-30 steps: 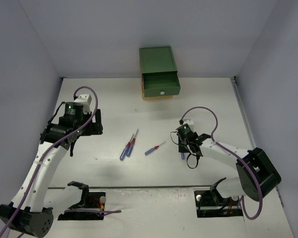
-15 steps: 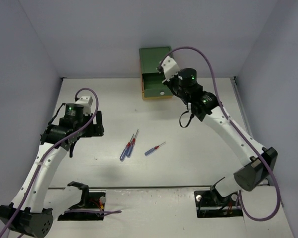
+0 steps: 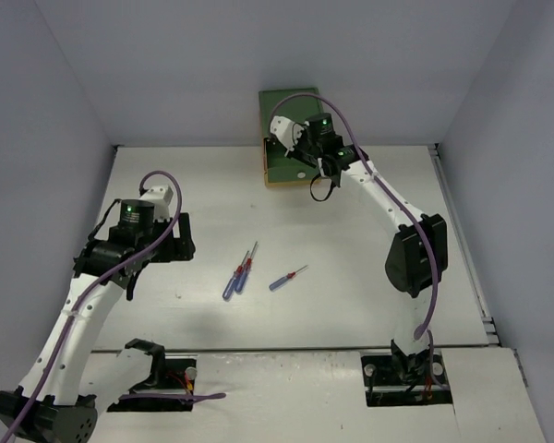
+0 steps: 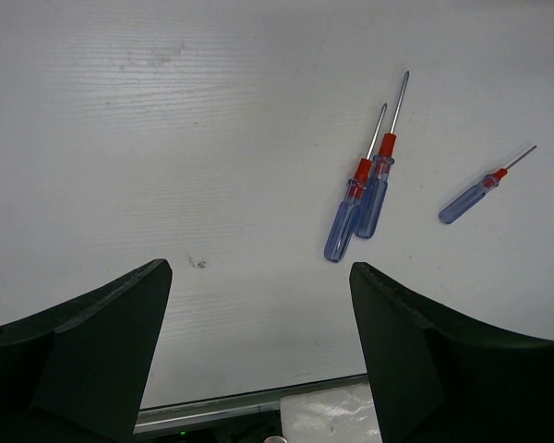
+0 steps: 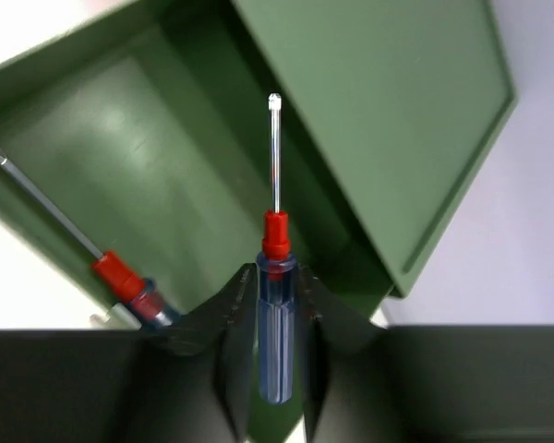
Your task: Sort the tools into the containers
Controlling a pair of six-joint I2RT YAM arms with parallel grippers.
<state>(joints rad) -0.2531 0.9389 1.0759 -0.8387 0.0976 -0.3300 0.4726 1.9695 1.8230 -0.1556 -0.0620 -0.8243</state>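
My right gripper (image 5: 277,277) is shut on a thin blue-handled screwdriver (image 5: 275,332) with a red collar. It holds the tool over the open green drawer (image 5: 111,138), shaft pointing toward the drawer's back. A second screwdriver (image 5: 120,275) lies inside that drawer at the left. From above, the right gripper (image 3: 302,153) hangs over the drawer (image 3: 279,168) at the back of the table. Two screwdrivers (image 4: 365,198) lie side by side mid-table with a third (image 4: 480,189) to their right. My left gripper (image 4: 258,272) hovers open and empty, to the left of them.
The green cabinet top (image 3: 282,103) stands against the back wall, with a yellow edge (image 3: 279,183) showing under the open drawer. Side walls close in the white table (image 3: 369,240). The right arm's elbow (image 3: 414,254) rises over the table's right half.
The right arm swung from mid-table to the back with the screwdriver and now holds it over the green drawer. The left arm has barely shifted.
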